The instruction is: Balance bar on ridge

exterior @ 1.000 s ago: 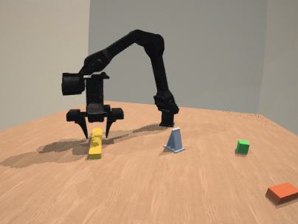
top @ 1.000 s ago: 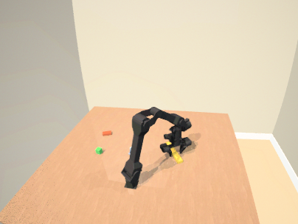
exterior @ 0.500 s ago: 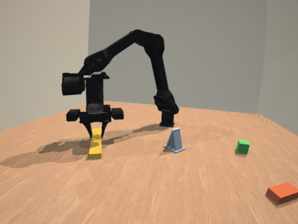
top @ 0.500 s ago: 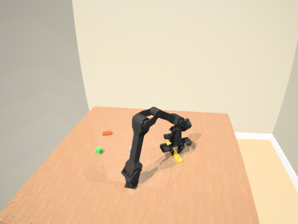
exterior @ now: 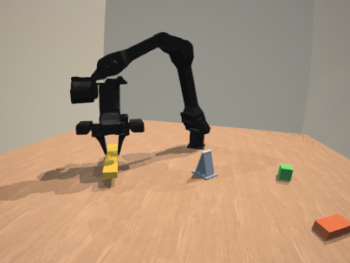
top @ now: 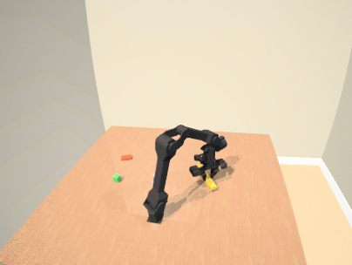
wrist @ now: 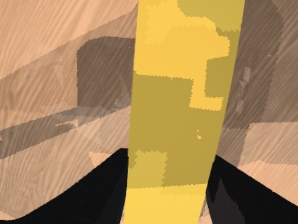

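The yellow bar [top: 211, 184] [exterior: 111, 168] [wrist: 172, 125] is between the fingers of my gripper [top: 207, 175] [exterior: 112, 154] [wrist: 167, 160], which is shut on it. In the exterior view, the bar's near end stands a little above the table, with a shadow under it. Whether its far end touches the table cannot be told. The blue-grey ridge [exterior: 207, 163] stands upright on the table, right of the bar in the exterior view, with nothing on it. In the top view, the arm hides most of the ridge.
A green cube [top: 117, 178] [exterior: 285, 172] and an orange-red block [top: 126, 157] [exterior: 333, 226] lie on the wooden table [top: 244, 227] [exterior: 173, 221], on the ridge's other side from the bar. The arm's base stands behind the ridge in the exterior view.
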Available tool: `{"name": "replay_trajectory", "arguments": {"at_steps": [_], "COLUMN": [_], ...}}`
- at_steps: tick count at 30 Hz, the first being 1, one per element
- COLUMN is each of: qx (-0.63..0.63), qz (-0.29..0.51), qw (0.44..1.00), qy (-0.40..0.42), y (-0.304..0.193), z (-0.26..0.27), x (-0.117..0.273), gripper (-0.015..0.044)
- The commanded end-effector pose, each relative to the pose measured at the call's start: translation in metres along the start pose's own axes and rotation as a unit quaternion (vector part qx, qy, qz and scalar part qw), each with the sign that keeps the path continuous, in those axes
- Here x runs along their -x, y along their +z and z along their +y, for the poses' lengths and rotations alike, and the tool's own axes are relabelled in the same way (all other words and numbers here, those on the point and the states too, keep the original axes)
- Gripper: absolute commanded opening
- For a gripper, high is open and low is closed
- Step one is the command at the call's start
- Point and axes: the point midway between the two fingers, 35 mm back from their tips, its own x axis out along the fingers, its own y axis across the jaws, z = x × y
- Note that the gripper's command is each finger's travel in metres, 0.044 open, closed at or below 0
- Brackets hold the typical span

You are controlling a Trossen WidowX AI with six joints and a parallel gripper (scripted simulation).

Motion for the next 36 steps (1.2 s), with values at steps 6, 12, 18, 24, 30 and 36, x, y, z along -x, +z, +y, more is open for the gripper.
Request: {"name": "replay_trajectory", "arguments": {"at_steps": [6, 12, 18, 24, 30, 36], "qx": [-0.001, -0.001, -0.002, -0.002, -0.002, 0.001], "qz": [-0.003, -0.003, -0.003, -0.003, -0.003, -0.003], "qw": [1.000, 1.000, 1.000, 1.000, 1.000, 1.000], "qy": [-0.005, -0.005, -0.005, -0.005, -0.005, -0.004], "y": [0.001, 0.001, 0.001, 0.000, -0.001, 0.003], "z": [-0.003, -0.003, -0.002, 0.000, 0.002, 0.007], "x": [0.026, 0.042, 0.058, 0.073, 0.089, 0.093], "gripper": [0.0000, 0.0000, 0.0000, 0.0000, 0.0000, 0.0000]}}
